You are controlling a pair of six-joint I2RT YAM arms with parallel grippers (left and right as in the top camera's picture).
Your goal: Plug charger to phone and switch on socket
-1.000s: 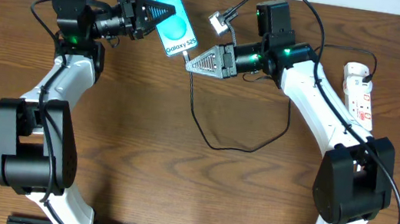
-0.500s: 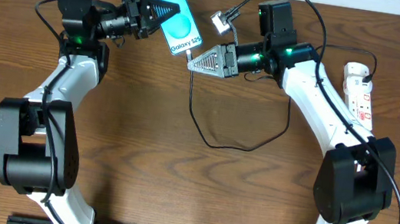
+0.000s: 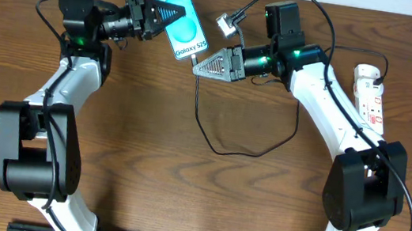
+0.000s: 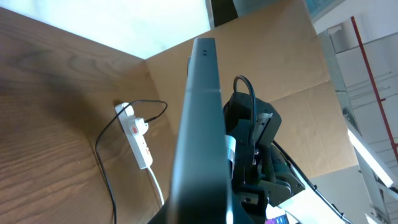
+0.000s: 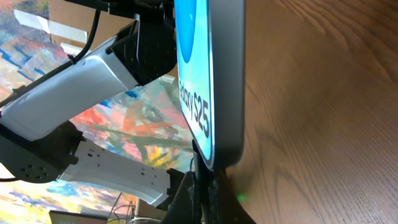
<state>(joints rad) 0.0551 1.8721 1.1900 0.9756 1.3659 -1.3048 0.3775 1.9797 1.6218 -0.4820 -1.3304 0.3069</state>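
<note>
Looped charger [image 3: 225, 152] crossing mid table [image 3: 141, 187], socket [image 3: 371, 93] far right, near wood apparently open.

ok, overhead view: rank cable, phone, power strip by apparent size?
1. cable: loop spans most.
2-3. phone and power strip: similar; phone looks wider but is held up nearer the camera, strip partly hidden. Not ranked.

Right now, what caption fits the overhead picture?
Left tool grips the phone while the right tool holds the charger at its bottom edge.
</note>
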